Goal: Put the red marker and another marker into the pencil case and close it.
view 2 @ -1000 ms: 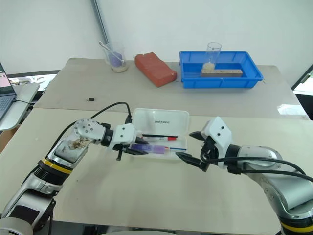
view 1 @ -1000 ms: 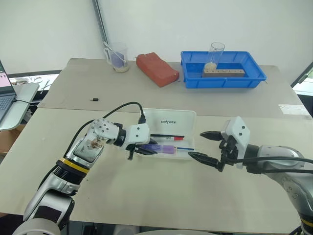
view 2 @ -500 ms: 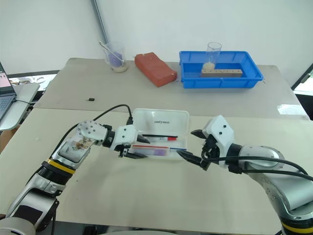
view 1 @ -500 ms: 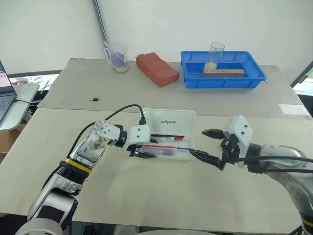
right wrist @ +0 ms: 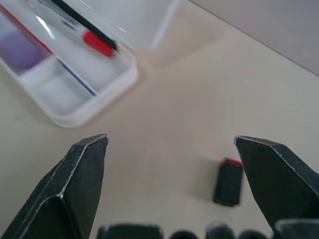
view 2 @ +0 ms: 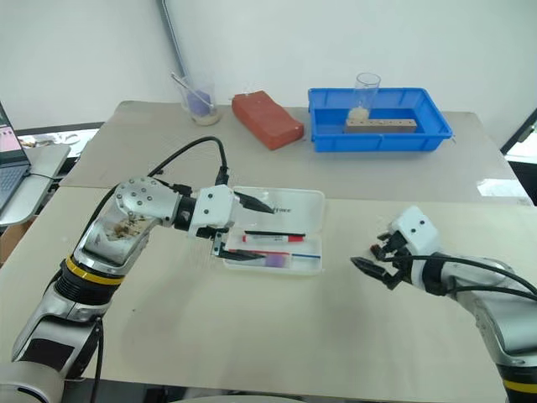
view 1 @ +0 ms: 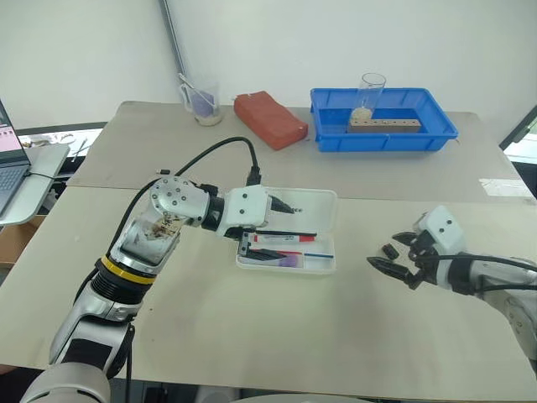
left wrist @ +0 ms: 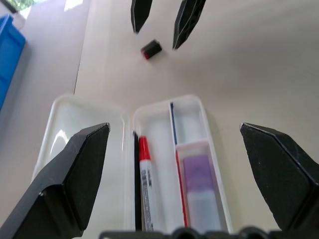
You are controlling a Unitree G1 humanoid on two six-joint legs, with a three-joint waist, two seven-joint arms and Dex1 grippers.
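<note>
White pencil case (view 1: 289, 239) lies open mid-counter (view 1: 252, 336), holding the red marker (left wrist: 145, 179) and purple marker (left wrist: 199, 179). Left end effector (view 1: 262, 228) hovers above, released; right end effector (view 1: 401, 256), released, sits near the counter's right edge.

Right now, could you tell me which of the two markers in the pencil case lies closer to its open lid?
The red marker, slim and white-barrelled, lies beside the lid's hinge; the chunky purple highlighter sits in the compartment on the far side of the pencil case.

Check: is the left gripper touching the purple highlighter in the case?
Apart. In the left wrist view, the open left gripper hangs above the purple highlighter lying in the pencil case.
</note>
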